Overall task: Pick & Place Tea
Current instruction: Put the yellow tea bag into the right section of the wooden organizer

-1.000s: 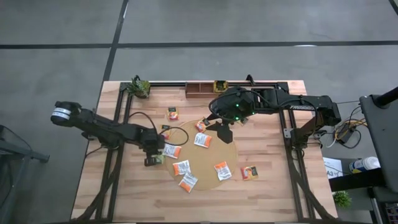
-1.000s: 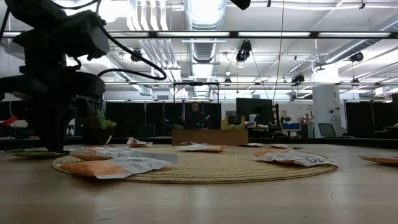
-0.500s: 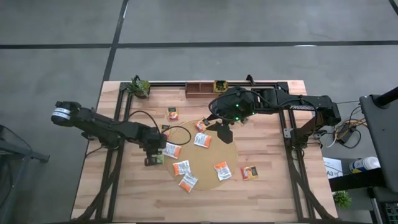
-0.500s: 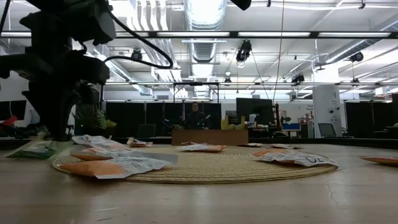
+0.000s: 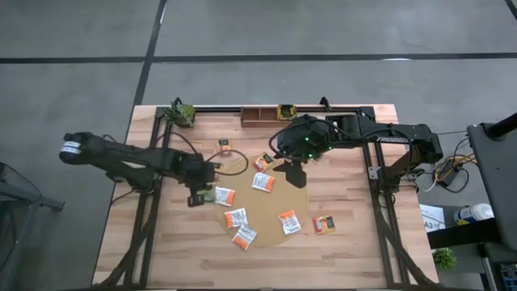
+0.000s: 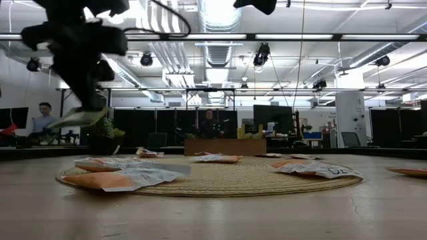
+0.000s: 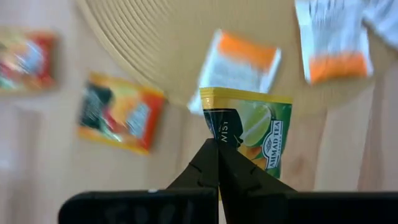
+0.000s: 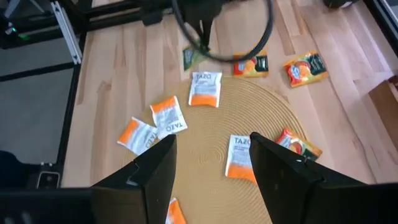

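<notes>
My left fingers [image 7: 217, 163] are pinched on a green tea sachet [image 7: 252, 134], lifted clear above the tabletop [image 5: 363, 234] beside the round mat's [image 5: 271, 210] left edge. My right fingers [image 8: 211, 163] stand part open, holding nothing, over the mat's far edge.

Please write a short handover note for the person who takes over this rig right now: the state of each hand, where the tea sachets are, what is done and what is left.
Left hand: shut on a green sachet, lifted clear of the table beside the round mat.
Right hand: open, empty, hovering above the mat.
Sachets: several white-and-orange ones lie on the mat, such as one near its middle; a few orange sachets lie on the bare table.
Done: one sachet sits in the wooden tray.
Left: place the held sachet, then pick up the rest.
</notes>
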### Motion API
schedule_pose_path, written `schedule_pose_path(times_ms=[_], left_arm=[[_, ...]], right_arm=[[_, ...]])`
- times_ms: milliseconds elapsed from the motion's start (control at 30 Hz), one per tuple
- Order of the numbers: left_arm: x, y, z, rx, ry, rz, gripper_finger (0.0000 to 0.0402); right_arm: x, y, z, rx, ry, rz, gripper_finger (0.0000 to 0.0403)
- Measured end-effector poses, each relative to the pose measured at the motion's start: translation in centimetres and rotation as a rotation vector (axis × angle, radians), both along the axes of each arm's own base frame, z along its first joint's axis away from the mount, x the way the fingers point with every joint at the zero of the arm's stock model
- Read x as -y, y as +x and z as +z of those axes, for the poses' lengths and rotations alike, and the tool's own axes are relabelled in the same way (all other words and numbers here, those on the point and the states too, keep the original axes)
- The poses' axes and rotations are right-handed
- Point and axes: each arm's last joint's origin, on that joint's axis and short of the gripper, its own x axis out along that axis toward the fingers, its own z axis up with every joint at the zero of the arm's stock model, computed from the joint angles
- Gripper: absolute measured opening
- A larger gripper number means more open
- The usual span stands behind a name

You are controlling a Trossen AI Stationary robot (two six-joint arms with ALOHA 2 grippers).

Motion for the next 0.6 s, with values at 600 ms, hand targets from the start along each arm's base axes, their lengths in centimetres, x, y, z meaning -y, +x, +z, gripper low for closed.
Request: schedule_pose_path(times_ms=[600], left_arm=[[-4.8,2.8,7.1,0.315,0.261,-0.008,0.0000]], right_arm=[[0.4,-1.7,0.9,-0.012,-0.042,-0.142,0.0201]])
